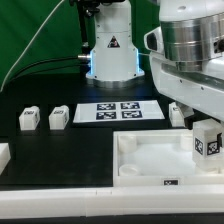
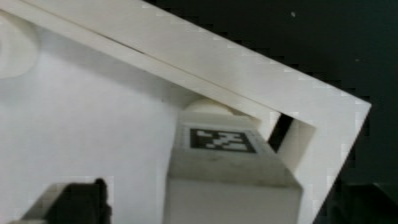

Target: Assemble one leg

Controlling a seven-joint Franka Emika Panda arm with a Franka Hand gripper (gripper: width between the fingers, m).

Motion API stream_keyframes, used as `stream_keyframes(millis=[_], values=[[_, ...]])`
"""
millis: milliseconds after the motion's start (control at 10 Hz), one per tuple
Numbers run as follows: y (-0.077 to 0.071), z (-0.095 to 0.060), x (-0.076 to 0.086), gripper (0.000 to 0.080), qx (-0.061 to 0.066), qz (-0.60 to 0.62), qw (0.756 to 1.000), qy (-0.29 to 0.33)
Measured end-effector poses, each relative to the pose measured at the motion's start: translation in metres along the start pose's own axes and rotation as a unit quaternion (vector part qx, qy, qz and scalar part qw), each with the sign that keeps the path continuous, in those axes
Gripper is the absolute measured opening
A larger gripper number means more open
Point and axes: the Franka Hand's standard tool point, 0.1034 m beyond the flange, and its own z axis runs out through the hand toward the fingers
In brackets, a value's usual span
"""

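The step in hand, as I judge it, is seating the small white plastic leg block [image 1: 207, 141] into a corner socket of the large square white plastic tray [image 1: 140, 165]. To do it well I want the block square to the 2 rim walls that meet at that corner and centred over the socket before I press. I would then push straight down with no sideways drag, since a skewed block could jam against the rim or tip out. I would check the wrist view for an even gap on both sides before letting the arm rise.

The two-finger gripper [image 1: 204, 124] is mostly hidden under the arm's bulk in the exterior view. In the wrist view 2 dark fingers show, one on each side of the block, with bare tray floor between the left one and the block. The hand is released.

The leg stands inside the tray at the corner on the exterior view's right, just beside the rim. It is roughly cubic, matte white, with square black-and-white tags [image 2: 222, 140] on 2 faces, and far smaller than the tray. I cannot tell whether it is fully seated. The thin flat white marker board [image 1: 120, 111] lies well apart on the black table [image 1: 60, 150].
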Motion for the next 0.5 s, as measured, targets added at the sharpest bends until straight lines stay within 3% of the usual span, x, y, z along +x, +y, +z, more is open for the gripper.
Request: stream_keyframes(millis=[200,500], values=[[0.0014,0.0013,-0.002,0.0647,-0.009,-0.117,0.993,-0.005],[0.0007,0.0009,-0.0035,0.0648,-0.015,-0.29,0.957,-0.007]])
